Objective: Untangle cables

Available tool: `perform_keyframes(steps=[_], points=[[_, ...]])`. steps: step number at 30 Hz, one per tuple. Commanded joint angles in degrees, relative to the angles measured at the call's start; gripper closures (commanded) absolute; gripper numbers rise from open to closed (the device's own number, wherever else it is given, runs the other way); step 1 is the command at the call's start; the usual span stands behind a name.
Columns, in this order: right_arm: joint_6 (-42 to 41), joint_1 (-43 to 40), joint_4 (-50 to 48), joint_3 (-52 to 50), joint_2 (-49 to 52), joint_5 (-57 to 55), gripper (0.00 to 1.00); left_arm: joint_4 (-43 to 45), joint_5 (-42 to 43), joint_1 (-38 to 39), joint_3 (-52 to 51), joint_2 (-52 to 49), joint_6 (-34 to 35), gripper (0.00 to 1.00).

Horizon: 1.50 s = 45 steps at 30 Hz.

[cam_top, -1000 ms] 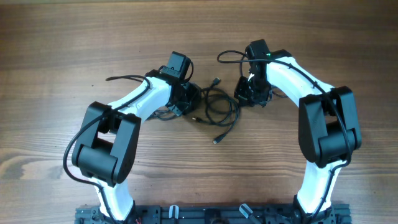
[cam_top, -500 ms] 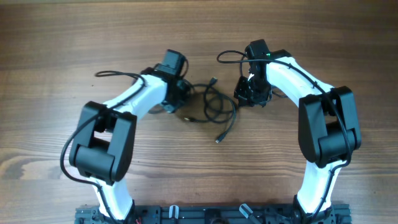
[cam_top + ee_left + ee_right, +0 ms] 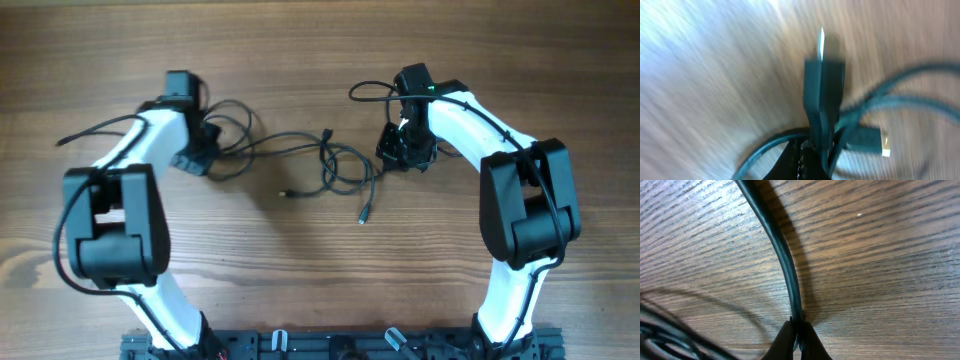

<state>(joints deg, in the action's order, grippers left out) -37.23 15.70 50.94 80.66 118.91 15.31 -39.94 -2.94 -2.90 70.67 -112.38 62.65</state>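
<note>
While each clamps a strand, the left gripper (image 3: 812, 152) and right gripper (image 3: 797, 330) hold the cables (image 3: 345, 172) slack, and the middle loops likely need a wider pull.

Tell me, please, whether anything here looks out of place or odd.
Only the cables: strung between the left gripper and right gripper, each pinching a strand, they loop in a tangle midway. Nothing looks damaged.
</note>
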Motion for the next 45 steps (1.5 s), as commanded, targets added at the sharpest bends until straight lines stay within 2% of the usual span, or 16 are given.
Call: perform_keyframes(steps=[1, 4, 7, 11, 16, 19, 22, 24, 26, 28, 31, 34, 35, 45], points=[[-0.26, -0.02, 0.76, -0.52, -1.79, -6.75, 0.96, -2.43, -2.86, -6.12, -1.40, -1.75, -0.98, 0.95], [0.79, -0.04, 3.32, -0.48, -1.81, -12.76, 0.96, -3.08, -0.48, -8.57, -1.40, -1.75, -0.98, 0.95], [7.82, -0.79, 8.92, 2.03, -2.29, -15.91, 0.96, -3.21, -0.52, -9.92, -1.40, -1.75, -0.98, 0.95], [7.69, -1.38, 21.14, 10.99, -3.43, -25.20, 0.96, -3.19, -0.55, -10.80, -1.40, -1.75, -0.96, 0.95], [12.41, -1.31, 30.88, 24.76, -3.87, -24.94, 0.96, -3.17, -0.59, -10.99, -1.40, -1.75, -0.98, 0.95], [21.53, -1.31, 31.19, 28.17, -3.98, -14.12, 0.96, -3.21, -1.27, -11.17, -1.40, -1.75, -1.09, 0.95], [37.40, -1.31, 31.50, 29.62, -3.98, 7.65, 0.96, -3.19, -1.42, -12.13, -1.40, -1.75, -2.49, 0.95], [44.68, -1.31, 31.85, 29.62, -3.98, 19.58, 0.96, -3.41, -1.38, -13.07, -1.40, -1.75, -2.47, 0.96], [49.88, -1.31, 31.85, 29.59, -3.98, 27.39, 0.96, -3.65, -0.92, -14.12, -1.40, -1.75, -2.49, 0.96], [53.27, -1.31, 31.58, 29.59, -3.98, 30.27, 0.96, -3.89, 1.01, -14.86, -1.40, -1.75, -2.49, 0.96], [51.15, -1.31, 29.18, 29.57, -3.96, 28.24, 0.96, -4.04, 7.23, -15.61, -1.38, -1.70, -4.09, 0.96], [40.44, -1.33, 26.67, 29.57, -3.96, 21.20, 0.96, -4.09, 12.04, -15.65, -1.05, -1.22, -8.11, 0.96], [39.15, -1.38, 26.47, 29.57, -3.96, 20.20, 0.96, -4.15, 12.94, -15.65, -0.90, -0.90, -9.46, 0.96], [38.97, -0.50, 25.70, 29.57, -3.96, 20.28, 0.96, -8.39, 14.78, -14.97, -0.44, 12.35, -17.53, 0.95]])
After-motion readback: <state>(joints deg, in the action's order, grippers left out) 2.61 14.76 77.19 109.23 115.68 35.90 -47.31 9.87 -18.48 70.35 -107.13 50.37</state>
